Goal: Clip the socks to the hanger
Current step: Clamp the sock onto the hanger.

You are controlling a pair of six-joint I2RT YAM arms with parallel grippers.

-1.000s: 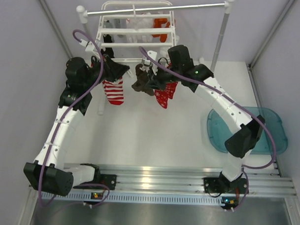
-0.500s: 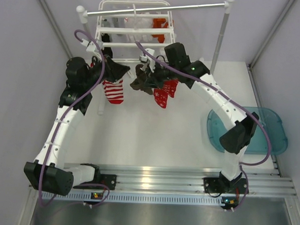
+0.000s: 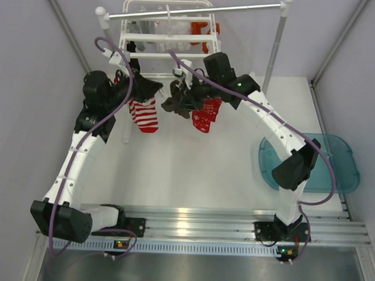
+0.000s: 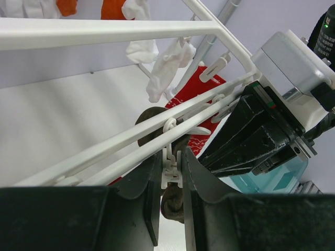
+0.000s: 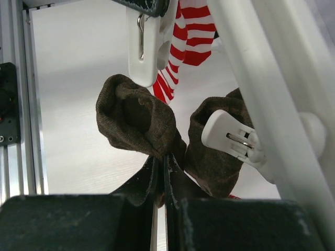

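The white hanger [image 3: 168,39] hangs at the back, with a bar of the hanger [image 4: 104,32] across the left wrist view. My left gripper [image 3: 153,87] is shut on one dangling white clip [image 4: 172,168], its jaws pressing the clip's two sides. That clip [image 5: 147,46] hangs just above a dark brown sock [image 5: 135,116]. My right gripper [image 5: 161,157] is shut on this sock's edge and holds it up beneath the clip. A second brown sock [image 5: 212,157] hangs from another clip [image 5: 233,138] beside it. A red patterned sock [image 3: 207,116] hangs behind my right gripper [image 3: 184,101].
A red-and-white striped sock [image 3: 144,114] hangs under the left gripper. White socks [image 4: 167,68] and an orange sock [image 3: 203,31] hang farther back. A grey rail [image 3: 192,11] on white posts carries the hanger. A teal tray [image 3: 337,164] lies at the right.
The right gripper has carried the brown sock a little left and back, closer under the clip held by the left gripper. The hanger has swung slightly. The left arm has stayed put.
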